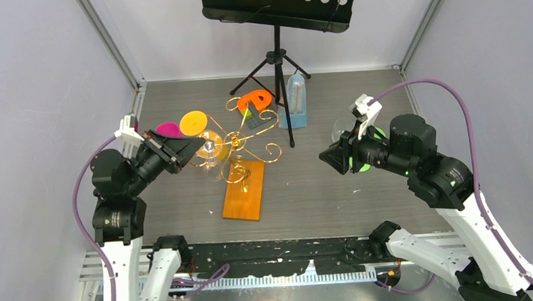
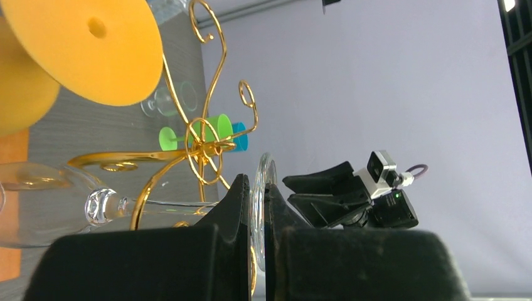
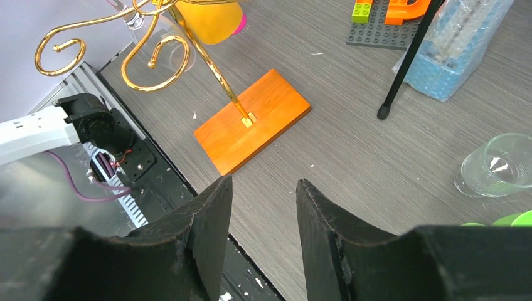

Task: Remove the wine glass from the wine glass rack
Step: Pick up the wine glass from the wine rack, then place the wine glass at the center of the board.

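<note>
We see the left fingers (image 2: 233, 210) closed on the thin clear foot of the wine glass (image 2: 103, 205), pinching the disc edge-on. The glass sits on the left side of the wine glass rack (image 1: 244, 192), its stem crossing one of the gold wire arms above the counter (image 1: 320, 202). The right fingers (image 3: 210, 216) stand apart with nothing between them. They hover over the counter to the right of the rack's orange base, well apart from the glass.
</note>
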Robot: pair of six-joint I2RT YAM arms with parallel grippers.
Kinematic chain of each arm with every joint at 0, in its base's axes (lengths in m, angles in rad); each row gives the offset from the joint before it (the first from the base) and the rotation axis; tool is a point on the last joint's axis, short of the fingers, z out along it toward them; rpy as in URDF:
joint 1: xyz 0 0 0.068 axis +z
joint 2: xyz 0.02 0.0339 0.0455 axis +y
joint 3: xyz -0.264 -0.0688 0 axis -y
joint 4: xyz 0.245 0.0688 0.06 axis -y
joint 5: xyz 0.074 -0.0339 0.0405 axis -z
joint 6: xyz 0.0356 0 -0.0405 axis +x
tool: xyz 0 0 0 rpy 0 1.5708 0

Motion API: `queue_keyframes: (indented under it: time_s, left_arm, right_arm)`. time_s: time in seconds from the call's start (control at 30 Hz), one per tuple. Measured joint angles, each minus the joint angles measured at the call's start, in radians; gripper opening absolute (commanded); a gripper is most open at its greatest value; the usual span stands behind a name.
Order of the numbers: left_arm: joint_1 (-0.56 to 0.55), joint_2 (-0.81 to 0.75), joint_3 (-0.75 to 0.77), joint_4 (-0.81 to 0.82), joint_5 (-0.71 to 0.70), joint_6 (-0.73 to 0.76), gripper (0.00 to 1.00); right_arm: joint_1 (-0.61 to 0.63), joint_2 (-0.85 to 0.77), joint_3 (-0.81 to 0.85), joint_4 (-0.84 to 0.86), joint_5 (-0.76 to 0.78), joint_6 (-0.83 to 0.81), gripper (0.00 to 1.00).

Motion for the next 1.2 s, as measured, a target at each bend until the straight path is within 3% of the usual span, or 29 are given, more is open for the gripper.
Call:
queue_keyframes:
  time_s: [0.53, 1.2]
  left_arm:
    - [-0.190, -0.019, -0.002, -0.009, -0.037, 0.019, 0.00]
    - [-0.213, -0.172, 0.006, -0.223, -0.019, 0.164, 0.00]
  right_arm:
    - [0.000, -0.043, 0.000, -0.008, 0.018, 0.008, 0.48]
    - [0.000, -0.045, 0.027, -0.045, 0.020, 0.027, 0.49]
